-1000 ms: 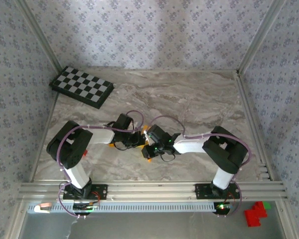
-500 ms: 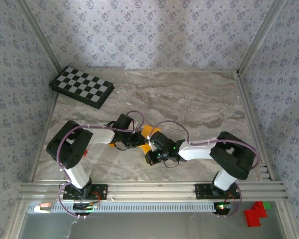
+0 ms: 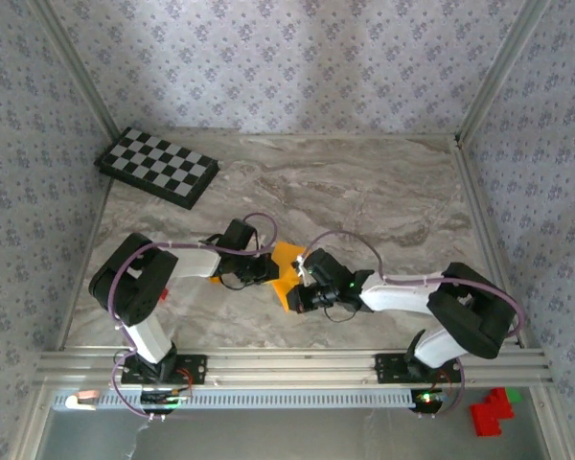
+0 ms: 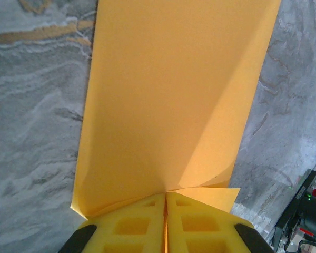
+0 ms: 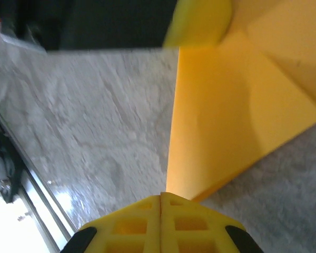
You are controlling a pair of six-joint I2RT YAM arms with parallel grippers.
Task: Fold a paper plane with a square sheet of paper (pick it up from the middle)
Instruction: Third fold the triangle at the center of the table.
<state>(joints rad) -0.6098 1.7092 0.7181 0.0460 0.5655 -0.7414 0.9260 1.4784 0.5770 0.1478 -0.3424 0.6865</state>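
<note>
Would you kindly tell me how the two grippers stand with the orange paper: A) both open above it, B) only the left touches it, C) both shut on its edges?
B: in the wrist views the left gripper and the right gripper each show fingers pressed together, with the paper running out from between the left ones only.

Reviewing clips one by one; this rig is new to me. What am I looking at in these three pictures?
Two robot arms are bolted at the near edge of a marble table. The overhead picture shows both: left arm, right arm. The other two pictures come from a camera on each wrist, looking along its yellow jaws. Between the arms lies an orange-yellow sheet of paper, partly folded. Both pairs of jaws are shut, but only the left pair pinches an edge of it. A checkered board lies far left.
</note>
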